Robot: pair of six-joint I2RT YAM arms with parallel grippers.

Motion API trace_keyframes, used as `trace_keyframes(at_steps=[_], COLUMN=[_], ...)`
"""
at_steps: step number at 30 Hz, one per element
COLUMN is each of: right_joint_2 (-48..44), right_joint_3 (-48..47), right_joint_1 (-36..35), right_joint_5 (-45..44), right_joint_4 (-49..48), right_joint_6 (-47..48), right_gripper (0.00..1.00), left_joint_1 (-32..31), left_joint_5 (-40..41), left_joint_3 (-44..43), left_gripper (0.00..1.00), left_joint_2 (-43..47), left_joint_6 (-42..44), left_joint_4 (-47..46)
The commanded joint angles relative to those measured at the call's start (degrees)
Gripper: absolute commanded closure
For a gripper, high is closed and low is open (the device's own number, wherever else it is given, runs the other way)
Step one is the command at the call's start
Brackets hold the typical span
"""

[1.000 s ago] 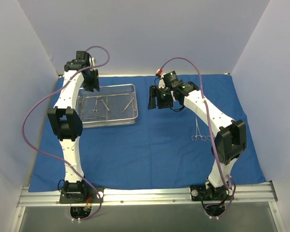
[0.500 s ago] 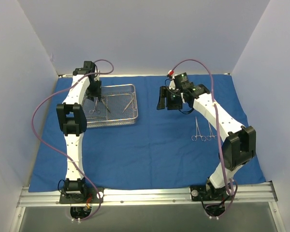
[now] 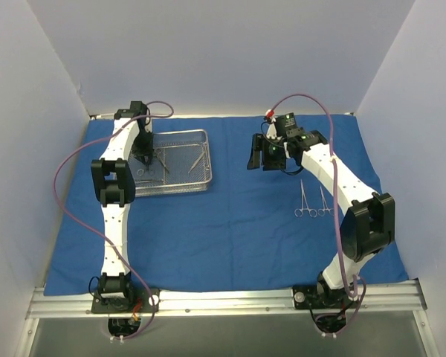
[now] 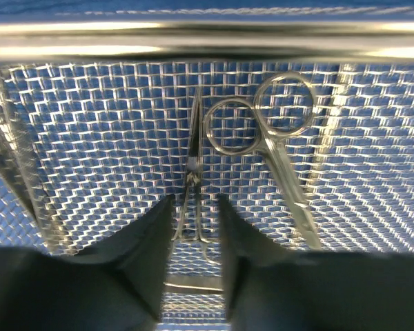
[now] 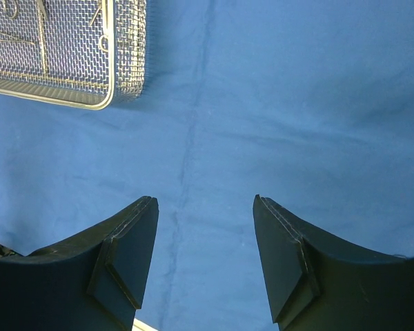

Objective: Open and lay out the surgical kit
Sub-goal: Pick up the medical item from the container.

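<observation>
The royal-blue cloth wrap [image 3: 230, 223] lies spread flat over the table. The silver wire-mesh tray [image 3: 180, 186] sits on it at the back left and holds several thin instruments, one at its right side [image 3: 197, 160]. My left gripper [image 3: 144, 155] is down inside the tray. In the left wrist view its fingers [image 4: 159, 234] are narrowly open [image 4: 195, 207] on either side of a thin instrument [image 4: 193, 172], and ring-handled scissors [image 4: 276, 138] lie just to the right. My right gripper [image 3: 256, 152] is open and empty [image 5: 205, 203] above bare cloth. Two instruments [image 3: 305, 201] lie on the cloth at right.
White walls close in the back and both sides. A metal rail [image 3: 223, 301] runs along the near edge by the arm bases. The tray's corner [image 5: 117, 89] shows at the upper left of the right wrist view. A fold crease [image 5: 186, 152] runs through the cloth.
My left gripper has come down into the tray's left part, over the thin instrument. My right gripper has drifted a little to the right, still open.
</observation>
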State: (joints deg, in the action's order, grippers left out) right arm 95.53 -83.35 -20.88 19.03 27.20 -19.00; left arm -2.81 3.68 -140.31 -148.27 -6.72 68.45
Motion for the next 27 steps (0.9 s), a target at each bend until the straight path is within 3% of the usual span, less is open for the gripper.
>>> trace_keyframes(at_steps=[1, 6, 7, 11, 15, 19, 27], right_joint_2=[-1.5, -1.4, -1.3, -1.0, -0.3, 1.7, 7.9], right_joint_3=[-0.1, -0.1, -0.1, -0.3, -0.8, -2.4, -9.9], right_joint_1=[0.8, 1.1, 1.1, 1.1, 1.0, 0.6, -2.3], right_joint_5=[0.9, 0.7, 0.7, 0.9, 1.2, 2.2, 6.3], right_joint_4=[0.1, -0.2, -0.3, -0.3, -0.8, -1.5, -2.1], right_joint_6=[1.3, 1.3, 1.3, 1.0, 1.1, 1.3, 3.1], right_gripper=[0.43, 0.43, 0.43, 0.43, 0.43, 0.44, 0.45], left_joint_1=[1.9, 2.5, 2.5, 2.5, 2.5, 2.4, 1.7], left_joint_5=[-0.8, -3.5, -3.5, -1.8, 0.1, -3.7, -12.1], left_joint_3=[-0.2, 1.7, 1.0, 1.3, 4.4, 9.3, 13.9], left_gripper=[0.68, 0.85, 0.97, 0.98, 0.98, 0.98, 0.98], left_joint_2=[-4.8, -4.5, -4.8, -2.6, 8.0, 16.1, 24.8], left_joint_6=[-0.1, 0.7, 0.7, 0.4, -2.7, -6.0, -9.4], left_joint_4=[4.0, 3.0, 3.4, 2.8, -0.7, -5.2, -5.5])
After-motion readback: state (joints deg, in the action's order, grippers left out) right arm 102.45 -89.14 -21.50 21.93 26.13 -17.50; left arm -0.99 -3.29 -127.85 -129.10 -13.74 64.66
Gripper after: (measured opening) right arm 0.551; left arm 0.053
